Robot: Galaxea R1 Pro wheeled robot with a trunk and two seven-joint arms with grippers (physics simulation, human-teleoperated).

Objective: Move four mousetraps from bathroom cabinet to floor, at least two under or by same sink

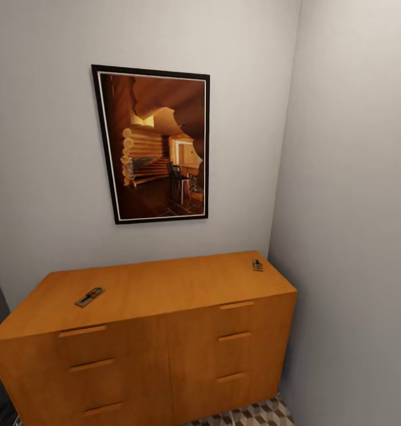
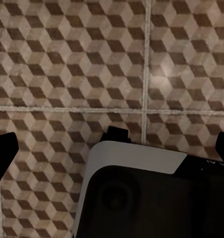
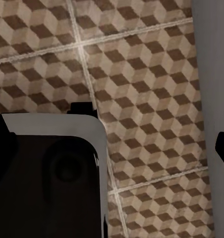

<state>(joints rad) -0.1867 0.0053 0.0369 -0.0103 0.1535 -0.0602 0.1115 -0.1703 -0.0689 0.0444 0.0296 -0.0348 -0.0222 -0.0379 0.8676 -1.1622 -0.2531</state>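
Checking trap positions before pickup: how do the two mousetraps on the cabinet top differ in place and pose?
The left mousetrap lies near the front edge of the cabinet, long side running diagonally. The right mousetrap sits by the far right corner, near the side wall, and looks smaller, being farther off. Both lie flat on the cabinet top, untouched.

Home interior — framed picture on grey wall, wooden cabinet, cube-patterned tiled floor
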